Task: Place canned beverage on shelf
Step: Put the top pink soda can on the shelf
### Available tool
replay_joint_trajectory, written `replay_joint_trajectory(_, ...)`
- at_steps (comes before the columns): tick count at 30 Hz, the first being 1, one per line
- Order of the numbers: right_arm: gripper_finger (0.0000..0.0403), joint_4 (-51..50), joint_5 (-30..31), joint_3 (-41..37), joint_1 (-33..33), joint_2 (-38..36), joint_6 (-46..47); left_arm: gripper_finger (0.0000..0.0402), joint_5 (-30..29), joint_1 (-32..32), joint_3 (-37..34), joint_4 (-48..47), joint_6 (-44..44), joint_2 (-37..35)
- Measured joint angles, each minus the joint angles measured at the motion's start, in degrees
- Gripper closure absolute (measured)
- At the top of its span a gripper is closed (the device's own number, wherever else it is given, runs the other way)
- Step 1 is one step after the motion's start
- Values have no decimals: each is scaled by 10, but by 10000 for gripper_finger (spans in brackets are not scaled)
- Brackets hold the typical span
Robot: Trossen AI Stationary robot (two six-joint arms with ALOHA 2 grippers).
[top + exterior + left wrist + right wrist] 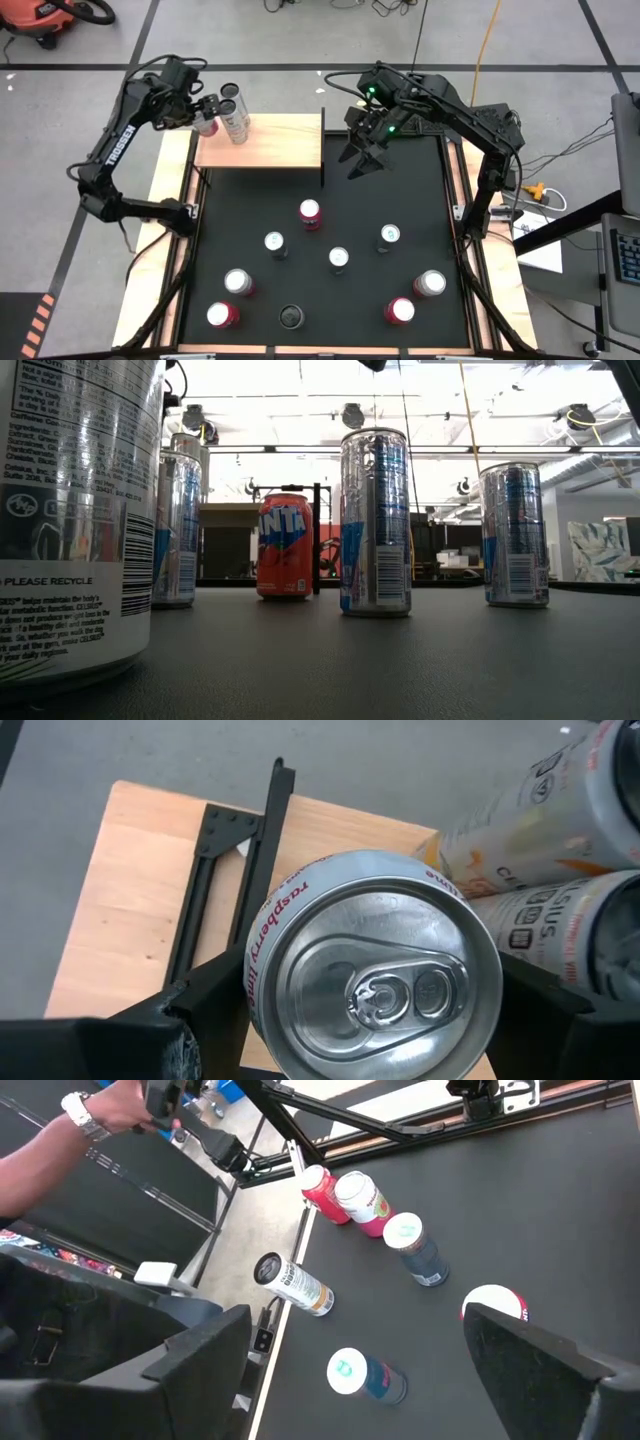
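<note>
shelf (pixel 275 150) at table's far left, two cans (pixel 236 118) already standing on it | left gripper (pixel 205 112) clamps raspberry can (pixel 375 965) over shelf's left end, just beside them | right gripper (pixel 362 155) wide, empty | risk: lowering nudges neighbours over
</note>
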Motion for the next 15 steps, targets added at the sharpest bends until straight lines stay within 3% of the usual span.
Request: replay_joint_trajectory(15, 57, 0, 0, 0, 0, 0, -2, 98, -9, -5, 0, -6, -13, 8)
